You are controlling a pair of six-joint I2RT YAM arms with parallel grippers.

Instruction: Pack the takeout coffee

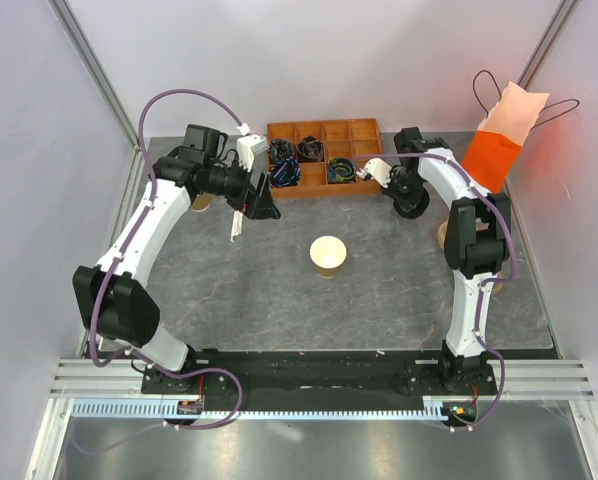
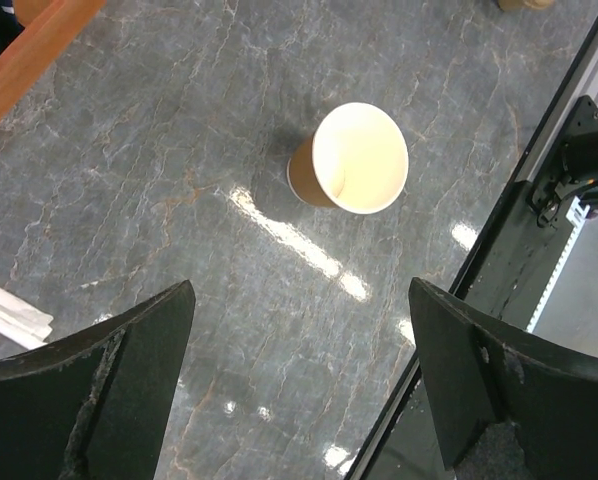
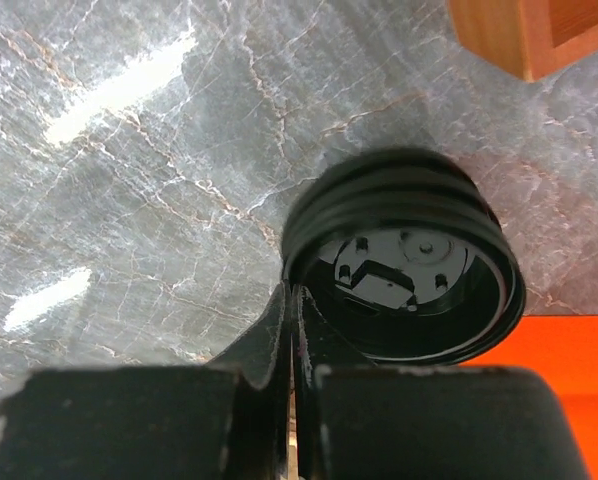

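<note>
The paper cup (image 1: 328,256) is nearest the arm bases. It stands upright mid-desk (image 1: 229,300), mouth open, no lid on it yet. I'd guess it's light and thin-walled, so a squeeze at the middle could buckle or tip it. I'd take it low on the wall, or just under the rolled rim where it's stiffer. There's plenty of bare desk all round it.

At the cup's 10 o'clock the left gripper (image 2: 301,295) hovers with its jaws spread about as wide as they go, holding nothing. At the cup's 2 o'clock the right gripper (image 3: 293,320) has its jaws pinched shut on the rim of the black lid (image 3: 409,270). That's stiff plastic but probably slick, and an edge pinch like that might let it swivel.

Farther back at 12 sits the wooden tray (image 1: 324,123). The orange bag (image 1: 499,140) is at 2 o'clock, close to the right wall, so that corner looks tight.
</note>
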